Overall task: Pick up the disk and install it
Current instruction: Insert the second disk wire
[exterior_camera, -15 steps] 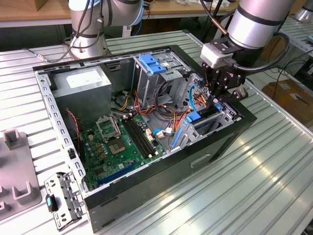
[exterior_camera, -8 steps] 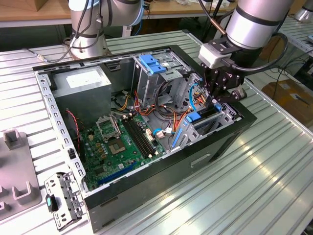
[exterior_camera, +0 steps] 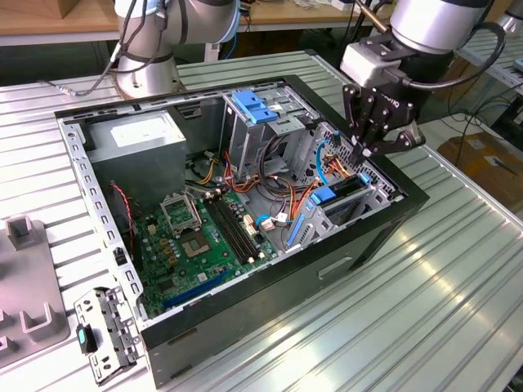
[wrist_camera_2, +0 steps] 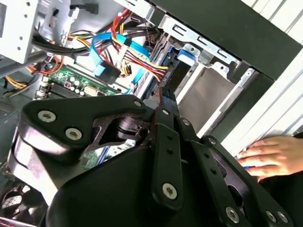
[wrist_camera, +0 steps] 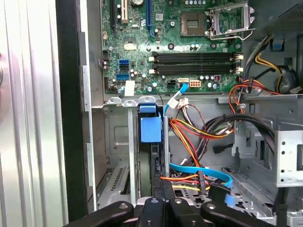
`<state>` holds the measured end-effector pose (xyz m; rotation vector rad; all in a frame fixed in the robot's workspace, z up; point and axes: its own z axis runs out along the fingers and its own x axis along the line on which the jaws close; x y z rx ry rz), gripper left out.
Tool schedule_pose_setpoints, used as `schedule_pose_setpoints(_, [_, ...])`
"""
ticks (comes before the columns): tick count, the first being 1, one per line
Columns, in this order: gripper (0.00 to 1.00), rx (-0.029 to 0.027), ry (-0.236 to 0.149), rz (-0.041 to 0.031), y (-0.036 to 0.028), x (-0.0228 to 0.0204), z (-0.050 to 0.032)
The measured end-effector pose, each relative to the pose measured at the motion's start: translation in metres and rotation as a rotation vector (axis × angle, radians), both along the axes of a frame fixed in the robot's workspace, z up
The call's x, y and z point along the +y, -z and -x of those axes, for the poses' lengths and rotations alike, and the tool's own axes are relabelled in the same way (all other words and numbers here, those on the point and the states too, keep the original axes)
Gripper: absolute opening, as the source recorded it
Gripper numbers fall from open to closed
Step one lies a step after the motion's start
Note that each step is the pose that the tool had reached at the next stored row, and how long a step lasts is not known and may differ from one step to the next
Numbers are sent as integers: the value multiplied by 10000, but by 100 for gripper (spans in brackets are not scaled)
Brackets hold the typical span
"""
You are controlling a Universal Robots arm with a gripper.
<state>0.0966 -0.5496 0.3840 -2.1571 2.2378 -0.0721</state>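
the silver-grey drive bracket (exterior_camera: pixel 105 333) lies nearest on the ribbed tabletop (exterior_camera: pixel 425 286), at the exterior view's left, just beside the open computer case (exterior_camera: pixel 245 327). moving right, the green motherboard (exterior_camera: pixel 204 237) covers the case floor, the grey cage with its blue latch (exterior_camera: pixel 252 106) stands farther back, and a bundle of orange and red power wires (exterior_camera: pixel 282 192) runs between them. at the right end, the disk (exterior_camera: pixel 339 196) stands on edge in its bay, blue carrier showing, and looks seated or nearly so. the hand (exterior_camera: pixel 372 143) hovers just above it, fingers drawn narrow and holding nothing that shows. risks: if the carrier is not fully home, a push could jam it against the bay wall; the blue cable (wrist_camera: pixel 199 170) lies near the slot and could get pinched; a person's hand (wrist_camera_2: pixel 272 156) rests beside the case, near the arm.
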Motion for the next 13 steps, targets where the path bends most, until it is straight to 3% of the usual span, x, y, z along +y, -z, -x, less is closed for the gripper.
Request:
schedule_pose_setpoints(3, [11, 2, 0, 2, -95, 63, 0])
schedule_pose_setpoints(7, [11, 18, 0, 8, -135, 143, 0])
schedule_pose_setpoints(10, [11, 141, 0, 28, -135, 251, -3])
schedule_pose_setpoints(13, [11, 270, 1, 37, -135, 320, -12])
